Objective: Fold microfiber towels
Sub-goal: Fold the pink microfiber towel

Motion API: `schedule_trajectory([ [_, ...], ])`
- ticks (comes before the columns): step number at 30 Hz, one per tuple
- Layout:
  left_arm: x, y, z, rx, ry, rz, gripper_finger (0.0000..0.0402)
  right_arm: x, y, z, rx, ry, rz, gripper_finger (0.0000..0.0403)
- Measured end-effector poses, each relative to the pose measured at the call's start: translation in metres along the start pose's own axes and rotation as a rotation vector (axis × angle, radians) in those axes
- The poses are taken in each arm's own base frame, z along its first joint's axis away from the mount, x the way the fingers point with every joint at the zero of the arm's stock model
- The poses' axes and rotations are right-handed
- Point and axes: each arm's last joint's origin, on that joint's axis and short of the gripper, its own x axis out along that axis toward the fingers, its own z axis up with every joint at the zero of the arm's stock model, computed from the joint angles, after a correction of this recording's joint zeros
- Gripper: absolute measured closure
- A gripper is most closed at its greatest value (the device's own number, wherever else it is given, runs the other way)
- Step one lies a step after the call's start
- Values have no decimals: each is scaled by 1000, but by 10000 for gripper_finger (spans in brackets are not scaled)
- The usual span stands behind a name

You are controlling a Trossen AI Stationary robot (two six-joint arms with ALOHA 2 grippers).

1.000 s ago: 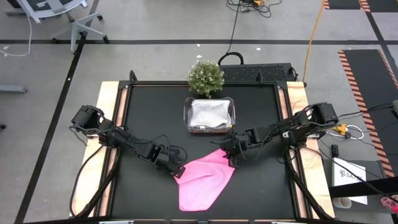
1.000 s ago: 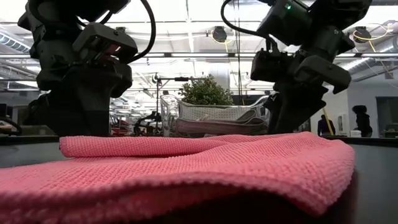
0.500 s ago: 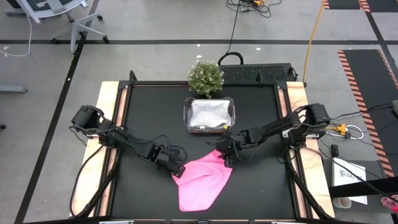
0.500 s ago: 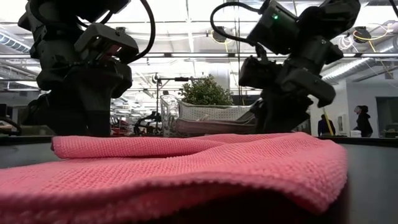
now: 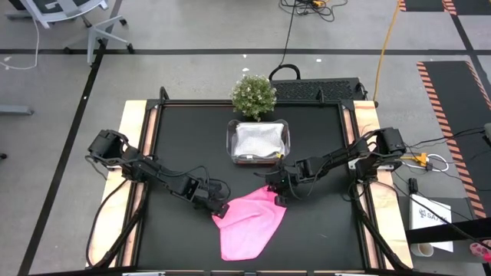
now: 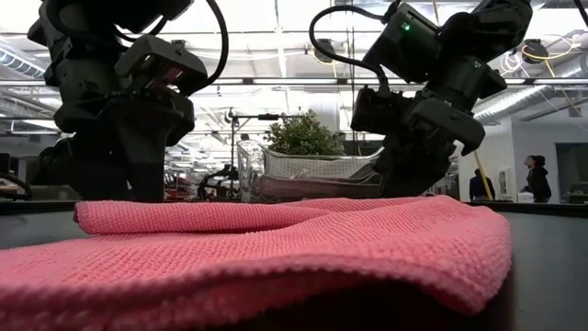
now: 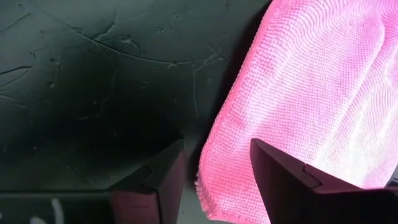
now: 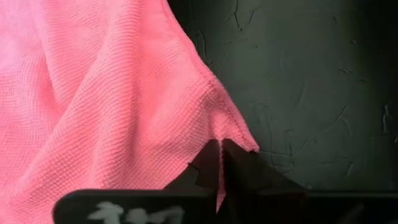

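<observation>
Black matting covers the table (image 5: pixel 184 138), which has pale wooden strips down both sides and stands on a grey floor crossed by dark tape lines. On the left side, the left gripper (image 5: pixel 221 209) sits low at the pink towel's left corner, its fingers (image 7: pixel 283 180) spread apart with the towel's edge lying between them, not pinched. The pink towel (image 5: pixel 249 226) lies rumpled on the near middle of the mat, narrowing toward the front edge. Behind it, a clear plastic tub (image 5: pixel 259 142) holds a light grey towel (image 5: pixel 258 139), and a small potted plant (image 5: pixel 253 95) stands beyond the tub. Right of centre, the right gripper (image 5: pixel 275 194) is closed tight on the pink towel's far corner, a thin fold of cloth pinched between its fingers (image 8: pixel 242 171).
</observation>
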Motion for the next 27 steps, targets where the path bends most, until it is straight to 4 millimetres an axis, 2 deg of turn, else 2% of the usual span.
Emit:
schedule_trajectory([
  [5,0,0,-1,-11,50,-9,218,0,0,0,10,1,0,399],
  [9,0,-1,-9,13,139,-19,218,0,0,0,20,2,0,401],
  [17,0,-2,-20,21,123,-14,223,0,0,1,34,-12,3,402],
  [20,1,-4,-19,25,92,-29,270,0,1,2,33,-30,6,402],
  [24,0,-10,-17,69,30,-86,381,0,1,4,31,-50,12,402],
  [27,0,-11,-16,83,-6,-92,389,0,1,4,31,-50,12,402],
])
